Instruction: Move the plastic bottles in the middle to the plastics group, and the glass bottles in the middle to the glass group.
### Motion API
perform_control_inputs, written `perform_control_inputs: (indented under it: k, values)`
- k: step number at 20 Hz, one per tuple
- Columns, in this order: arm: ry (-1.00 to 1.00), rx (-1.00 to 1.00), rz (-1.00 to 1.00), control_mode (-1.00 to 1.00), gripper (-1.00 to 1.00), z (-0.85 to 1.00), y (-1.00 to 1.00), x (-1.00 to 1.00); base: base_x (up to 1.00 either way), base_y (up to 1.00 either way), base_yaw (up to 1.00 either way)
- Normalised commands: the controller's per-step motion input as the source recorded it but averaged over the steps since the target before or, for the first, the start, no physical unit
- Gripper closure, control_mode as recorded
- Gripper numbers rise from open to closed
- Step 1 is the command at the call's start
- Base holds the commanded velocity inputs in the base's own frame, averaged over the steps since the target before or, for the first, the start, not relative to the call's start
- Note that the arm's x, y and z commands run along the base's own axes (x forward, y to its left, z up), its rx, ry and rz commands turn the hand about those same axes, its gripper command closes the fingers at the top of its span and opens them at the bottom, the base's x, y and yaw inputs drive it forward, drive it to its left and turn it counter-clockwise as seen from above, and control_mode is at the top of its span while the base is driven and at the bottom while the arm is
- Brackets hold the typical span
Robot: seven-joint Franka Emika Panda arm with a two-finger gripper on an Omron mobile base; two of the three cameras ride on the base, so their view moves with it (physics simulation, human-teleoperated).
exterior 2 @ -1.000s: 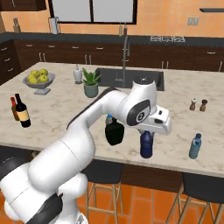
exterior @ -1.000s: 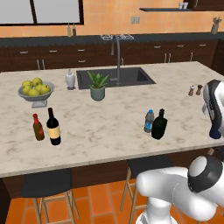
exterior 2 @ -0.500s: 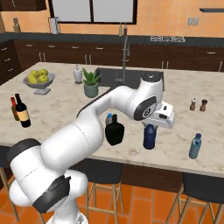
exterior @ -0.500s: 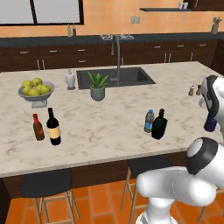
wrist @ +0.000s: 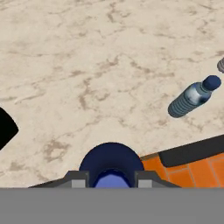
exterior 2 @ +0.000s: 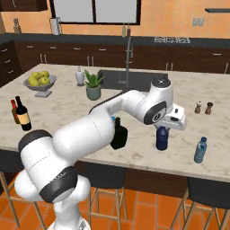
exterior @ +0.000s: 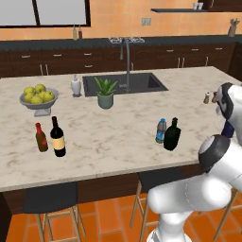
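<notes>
Dark blue bottle has been carried to the right, away from the dark green-black bottle and toward the clear water bottle of the plastics group, so this transfer looks nearly done; the hand is clamped narrowly on its neck from above; the tabletop lies just beneath.

Stuff you can't really make out here

The dark blue bottle has its top tucked up under the gripper, so the cap's hidden; in the left base view just a sliver of it pokes out behind the arm. A black shape gets chopped by the hand view's left edge. The salt and pepper shakers are too tiny to read.
</notes>
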Motion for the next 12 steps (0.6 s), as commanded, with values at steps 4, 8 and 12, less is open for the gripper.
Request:
perform_control_inputs:
  k: [4,8,12]
  values:
    - [0.00,0.00,0.00,-1.00,1.00,-0.02,-0.52,0.09,0.00,0.00,0.00]
    - [0.00,0.00,0.00,-1.00,1.00,-0.01,-0.36,0.00,0.00,0.00,0.00]
    - [0.00,0.00,0.00,-1.00,1.00,-0.21,-0.20,0.00,0.00,0.00,0.00]
